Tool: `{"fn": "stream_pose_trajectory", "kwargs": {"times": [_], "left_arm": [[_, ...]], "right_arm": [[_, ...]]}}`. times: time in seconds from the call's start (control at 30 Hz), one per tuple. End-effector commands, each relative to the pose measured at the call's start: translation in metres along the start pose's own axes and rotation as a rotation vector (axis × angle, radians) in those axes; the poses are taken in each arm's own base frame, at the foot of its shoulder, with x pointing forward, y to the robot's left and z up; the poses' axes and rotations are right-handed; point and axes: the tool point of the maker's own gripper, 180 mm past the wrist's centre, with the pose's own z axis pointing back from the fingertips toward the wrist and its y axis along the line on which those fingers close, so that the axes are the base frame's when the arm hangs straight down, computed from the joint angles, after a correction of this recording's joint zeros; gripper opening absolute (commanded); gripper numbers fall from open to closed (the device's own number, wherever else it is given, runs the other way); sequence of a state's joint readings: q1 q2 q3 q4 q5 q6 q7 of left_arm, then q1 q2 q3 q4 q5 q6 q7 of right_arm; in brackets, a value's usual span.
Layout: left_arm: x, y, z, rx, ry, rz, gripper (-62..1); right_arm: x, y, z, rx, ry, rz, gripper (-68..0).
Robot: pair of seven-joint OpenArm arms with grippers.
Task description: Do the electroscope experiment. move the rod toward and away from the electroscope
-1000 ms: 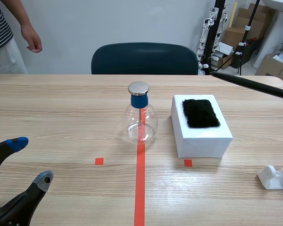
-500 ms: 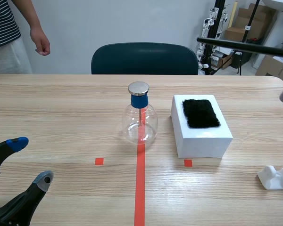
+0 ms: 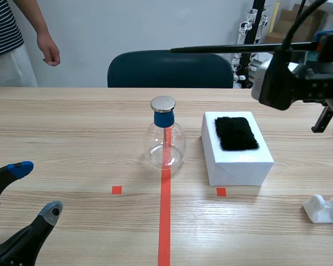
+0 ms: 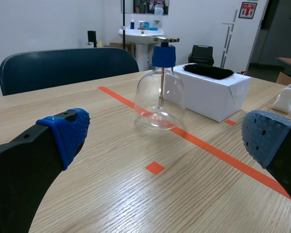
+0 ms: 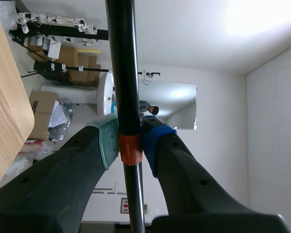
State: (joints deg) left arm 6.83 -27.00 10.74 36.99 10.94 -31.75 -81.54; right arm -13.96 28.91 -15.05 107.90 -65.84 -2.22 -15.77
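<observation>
Scene view: your right arm is raised at the right, its end effector (image 5: 129, 141) clamped on the black rod (image 3: 222, 49) at the rod's orange band. The rod is level, high, well apart from the electroscope (image 3: 165, 138), a clear flask with a blue collar and metal cap, upright on the bench (image 3: 72, 127). Your left end effector (image 3: 36, 188) is low, fingers spread wide.

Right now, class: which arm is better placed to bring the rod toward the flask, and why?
Right. The right hand is shut on the rod, raised beyond the flask. The left hand is open, empty, low at the table's front.
</observation>
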Motion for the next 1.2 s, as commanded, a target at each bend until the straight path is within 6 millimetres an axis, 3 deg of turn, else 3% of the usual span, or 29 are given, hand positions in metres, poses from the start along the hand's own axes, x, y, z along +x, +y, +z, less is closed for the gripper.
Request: {"fn": "stream_pose_trajectory", "kwargs": {"times": [0.0,0.5,1.17], "left_arm": [[0.009,0.004,-0.003,-0.005,-0.031,-0.013,1.4],[0.009,0.004,-0.003,-0.005,-0.031,-0.013,1.4],[0.008,0.003,-0.002,-0.004,-0.030,-0.012,1.4]], "right_arm": [[-0.004,-0.008,-0.005,-0.040,0.018,0.025,-57.3],[0.010,0.027,-0.020,0.046,0.010,0.097,-57.3],[0.017,0.034,-0.019,0.078,-0.023,0.100,-57.3]]}}
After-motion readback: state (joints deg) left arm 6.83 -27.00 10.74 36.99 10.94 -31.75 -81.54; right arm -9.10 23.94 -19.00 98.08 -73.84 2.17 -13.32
